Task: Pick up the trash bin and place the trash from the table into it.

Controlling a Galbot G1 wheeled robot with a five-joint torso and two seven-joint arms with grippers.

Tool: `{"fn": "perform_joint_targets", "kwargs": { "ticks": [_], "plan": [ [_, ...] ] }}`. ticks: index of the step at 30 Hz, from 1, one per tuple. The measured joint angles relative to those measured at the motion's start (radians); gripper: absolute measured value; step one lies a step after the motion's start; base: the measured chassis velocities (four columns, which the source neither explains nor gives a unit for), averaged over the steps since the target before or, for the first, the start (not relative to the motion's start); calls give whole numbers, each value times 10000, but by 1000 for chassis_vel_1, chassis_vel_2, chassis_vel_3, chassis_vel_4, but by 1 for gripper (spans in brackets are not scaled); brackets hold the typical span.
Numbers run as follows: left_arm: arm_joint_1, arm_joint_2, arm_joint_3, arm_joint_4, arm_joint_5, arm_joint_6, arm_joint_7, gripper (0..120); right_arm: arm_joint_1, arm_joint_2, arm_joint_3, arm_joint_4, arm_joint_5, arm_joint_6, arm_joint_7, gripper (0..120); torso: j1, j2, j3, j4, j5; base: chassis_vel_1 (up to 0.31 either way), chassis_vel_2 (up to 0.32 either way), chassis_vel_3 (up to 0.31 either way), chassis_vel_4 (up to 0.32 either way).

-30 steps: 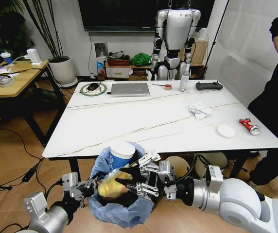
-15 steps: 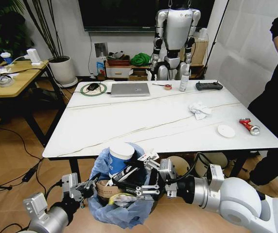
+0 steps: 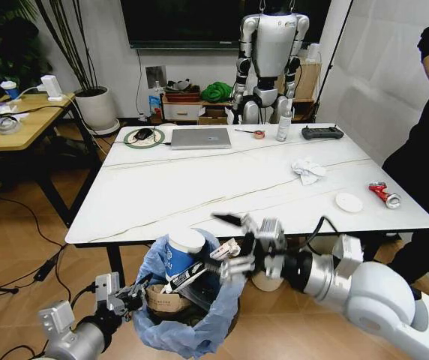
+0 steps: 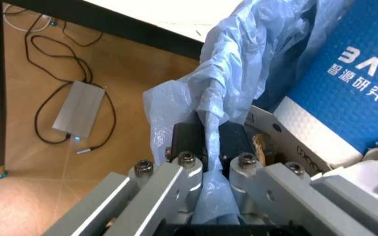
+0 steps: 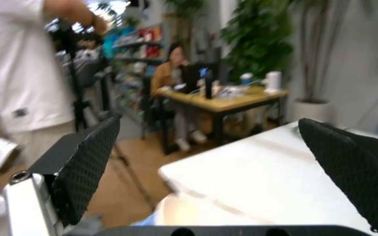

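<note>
The bin (image 3: 188, 319), a small dark one lined with a crinkled light-blue bag (image 3: 154, 262), hangs just below the near edge of the white surface (image 3: 199, 187), toward its left corner. Inside it stand a blue paper cup (image 3: 178, 255) with a white lid, flattened brown cardboard (image 3: 166, 300) and a white packet (image 3: 226, 250) sticking up at the rim.

The left gripper (image 3: 132, 296) is at the bin's left side, its fingers (image 4: 182, 182) clamped together on the rim and bag, as the left wrist view shows close up, with the blue cup (image 4: 353, 93) and its printed white lettering just behind.

The right gripper (image 3: 233, 244) is just above the bin's right rim, level with the surface edge. Its two dark fingers (image 5: 84, 167) are wide apart with nothing between them; in the right wrist view the white surface (image 5: 261, 182) lies beyond them.

On the surface, toward the right end, lie a crumpled white tissue (image 3: 307, 169), a round white lid (image 3: 349, 202) and a red can (image 3: 385, 195) on its side, the can near the right edge. Along the far edge sit a closed grey laptop (image 3: 200, 138), a white bottle (image 3: 283, 126) and a black controller (image 3: 322, 133). A grey humanoid robot (image 3: 271, 60) stands behind the far edge.
</note>
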State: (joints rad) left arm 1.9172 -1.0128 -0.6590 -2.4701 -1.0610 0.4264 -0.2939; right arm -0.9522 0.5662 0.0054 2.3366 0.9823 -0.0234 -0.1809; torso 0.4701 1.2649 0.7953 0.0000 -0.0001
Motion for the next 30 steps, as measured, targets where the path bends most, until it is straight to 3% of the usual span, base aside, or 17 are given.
{"fn": "perform_joint_targets", "kwargs": {
  "ticks": [4, 9, 14, 19, 27, 30],
  "plan": [
    [62, 141, -68, -11, 68, 96, -117, 0, -47, 457, 644, -376, -72, 341, 901, 100, 1, 0, 0, 1, -2, 0, 0, 0, 0],
    [140, 484, -205, -77, 90, 276, -336, 0, -876, 1429, 2444, -1129, -359, 262, 2697, 100, 2, 0, 0, -1, 0, 0, 0, 0, 0],
    [140, 587, -166, -141, 152, 294, -357, 0, -1737, 2249, 3922, -1746, -555, 229, 3386, 100, 2, 0, 0, -1, 2, 0, 0, 0, 0],
    [107, 571, -52, -268, 246, 267, -274, 0, -2615, 3127, 4940, -2823, -1322, 1695, 2855, 100, 2, 0, 0, 0, 4, 0, 0, 0, 0],
    [145, 354, 98, -296, 516, 210, -133, 0, -4367, 4317, 6545, -3750, -3088, 1747, 2216, 100, 1, 0, 0, -2, 2, 0, 0, 0, 0],
    [147, 303, 128, -296, 577, 188, -97, 0, -4590, 4519, 6674, -3865, -3154, 1804, 1958, 100, 1, 0, 0, -1, 1, 0, 0, 0, 0]
  ]
}}
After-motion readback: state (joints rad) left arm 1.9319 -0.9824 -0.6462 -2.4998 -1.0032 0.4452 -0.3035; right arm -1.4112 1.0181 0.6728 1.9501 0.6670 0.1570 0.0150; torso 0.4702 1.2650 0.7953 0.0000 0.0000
